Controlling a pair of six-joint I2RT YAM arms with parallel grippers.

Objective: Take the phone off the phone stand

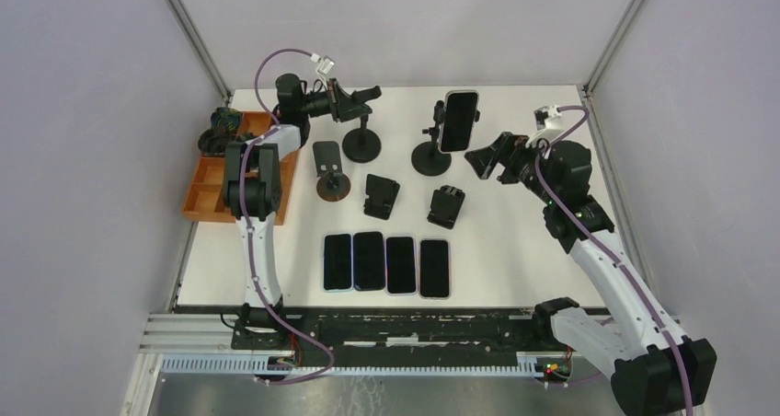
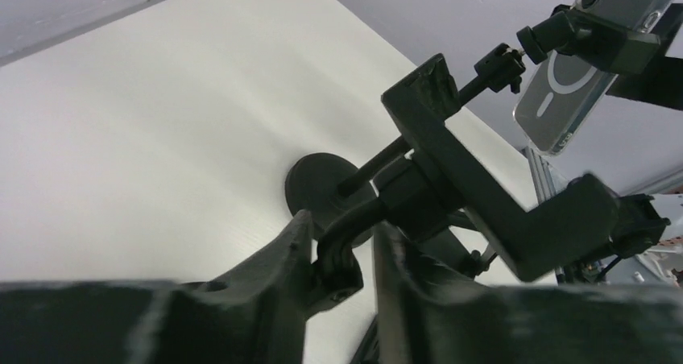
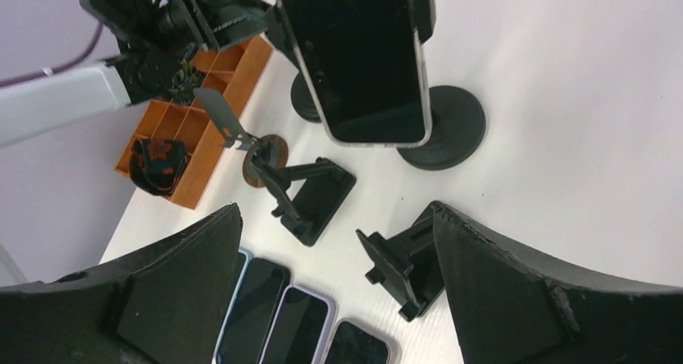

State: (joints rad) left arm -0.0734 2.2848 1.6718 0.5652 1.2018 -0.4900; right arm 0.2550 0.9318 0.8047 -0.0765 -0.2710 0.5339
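Right wrist view: phone (image 3: pixel 358 58) stands upright, dark screen facing us, clamped in the phone stand (image 3: pixel 444 126) on its round base. It is straight ahead of our right gripper (image 3: pixel 334 219), near but not touched. Our right fingers (image 3: pixel 515 291) are spread wide with nothing between them. Top view agrees: our right hand is just beside the phone's right edge, tips pointing at it, with a gap. Under and just ahead of that hand are two folding stands (image 3: pixel 318 195), and the row of four phones (image 1: pixel 386 264) lies flat nearer our bases. Further left of that hand, our left gripper (image 2: pixel 342 259) is letting go of the stem of the empty stand (image 2: pixel 483 195), fingers opening on either side of the joint, the stand's round base just beyond the fingertips. From the left hand the phone shows back-on, up and to the right, well apart. Orange tray (image 1: pixel 235 172) lies behind that hand, left of the left arm.
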